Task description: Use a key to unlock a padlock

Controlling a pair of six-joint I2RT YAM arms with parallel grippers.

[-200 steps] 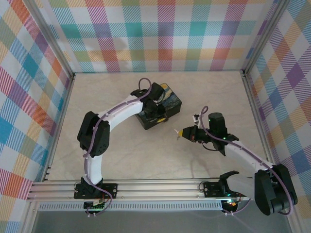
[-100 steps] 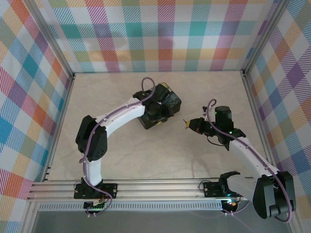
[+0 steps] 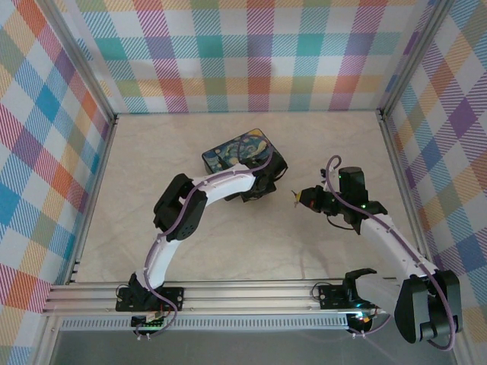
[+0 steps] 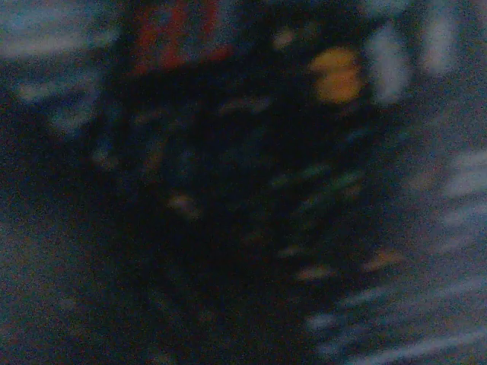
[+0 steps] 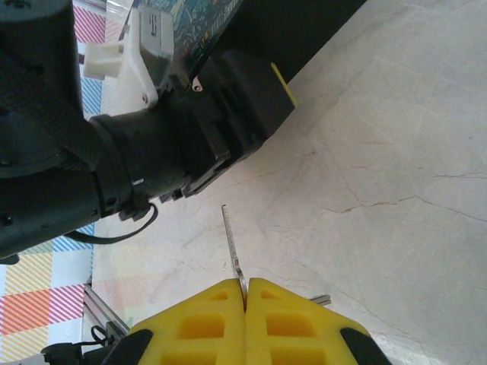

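Overhead, pale marbled table [image 3: 152, 160], plaid walls [image 3: 259, 53]; right gripper [image 5: 246, 289] pinches key [image 5: 231, 239].

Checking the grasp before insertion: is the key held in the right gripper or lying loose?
Held. The right gripper's yellow fingers are pressed together, and the key pokes out from between them as a thin blade.

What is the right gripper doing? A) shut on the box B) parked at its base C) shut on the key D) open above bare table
C: in the right wrist view the right gripper has its yellow fingers pressed together on the key, its thin blade sticking out past them.
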